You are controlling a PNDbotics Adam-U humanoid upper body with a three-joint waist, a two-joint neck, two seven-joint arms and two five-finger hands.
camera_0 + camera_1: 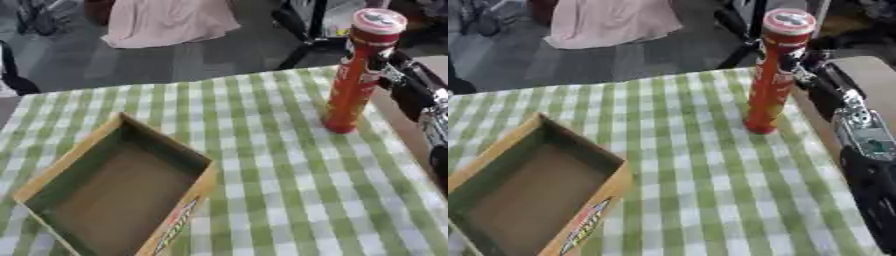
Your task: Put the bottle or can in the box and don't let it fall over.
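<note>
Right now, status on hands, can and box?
Right hand at the red can, fingers hidden. Can upright on cloth. Box open, empty, path clear. Left hand unseen.

Head stereo pair looks down, sharing table point(262, 150).

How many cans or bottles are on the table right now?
1: a tall red cylindrical can stands upright at the table's far right, beside the right hand. The open cardboard box is empty.

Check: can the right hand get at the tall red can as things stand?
Probably yes. The right hand is already at the upper part of the upright red can, on its right side; nothing lies between them. Whether its fingers are closed round it can't be made out.
</note>
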